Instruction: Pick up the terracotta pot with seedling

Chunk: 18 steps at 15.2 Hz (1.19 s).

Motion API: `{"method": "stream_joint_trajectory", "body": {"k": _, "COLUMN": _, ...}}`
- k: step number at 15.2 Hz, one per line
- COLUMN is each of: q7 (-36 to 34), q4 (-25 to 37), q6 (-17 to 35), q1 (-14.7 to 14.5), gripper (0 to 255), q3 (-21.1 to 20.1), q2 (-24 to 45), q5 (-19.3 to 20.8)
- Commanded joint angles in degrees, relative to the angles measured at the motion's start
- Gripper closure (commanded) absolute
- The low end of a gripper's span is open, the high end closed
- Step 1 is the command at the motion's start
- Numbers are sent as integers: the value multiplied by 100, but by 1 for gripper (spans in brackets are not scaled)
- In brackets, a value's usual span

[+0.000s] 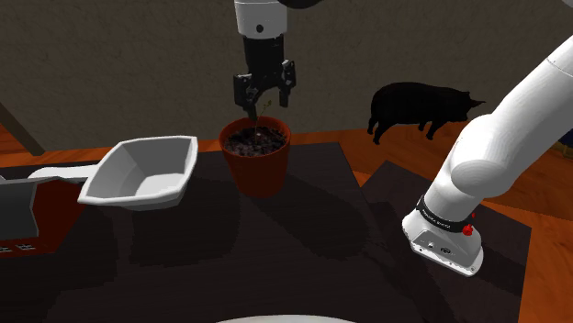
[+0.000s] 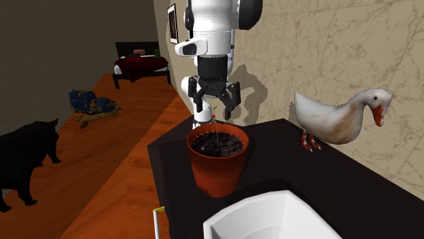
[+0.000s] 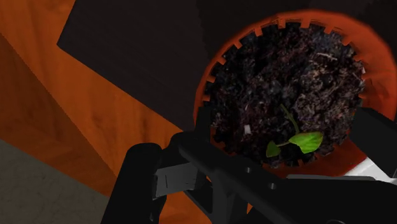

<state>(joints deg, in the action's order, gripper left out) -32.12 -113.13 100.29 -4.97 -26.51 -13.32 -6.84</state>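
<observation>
While the claw (image 1: 266, 103) hangs spread wide and empty above its rim, the terracotta pot (image 1: 257, 163) stands upright on the dark counter (image 1: 303, 239), holding dark soil and a small green seedling (image 3: 296, 141). In the shoulder view the claw sits at the pot's twelve o'clock, and a white scoop-shaped dish (image 1: 142, 170) lies near its nine o'clock.

You are looking at a dim shoulder view: the dark counter (image 1: 303, 248) is swallowing most detail, while the white arm (image 1: 496, 138) and the white scoop-shaped dish (image 1: 147, 170) are catching the light. In the second exterior view light is falling more evenly, and the arm is throwing a soft shadow (image 2: 255, 85) onto the marbled wall (image 2: 326, 47). In the wrist view the black tool (image 3: 191, 162) is reading as a near silhouette, while the seedling (image 3: 299, 141) is glowing bright green.
</observation>
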Motion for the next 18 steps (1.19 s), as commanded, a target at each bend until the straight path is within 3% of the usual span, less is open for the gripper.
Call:
{"method": "stream_joint_trajectory", "body": {"k": 1, "q7": 2, "q4": -29, "q6": 37, "q1": 0, "gripper": 255, "q3": -2, "q2": 6, "q5": 2}}
{"method": "stream_joint_trajectory", "body": {"k": 10, "q7": 2, "q4": -30, "q6": 31, "q1": -1, "gripper": 255, "q3": -1, "q2": -1, "q5": -1}}
{"method": "stream_joint_trajectory", "body": {"k": 18, "q7": -31, "q4": 635, "q6": -585, "q1": 22, "gripper": 255, "q3": 25, "q2": 51, "q5": 37}}
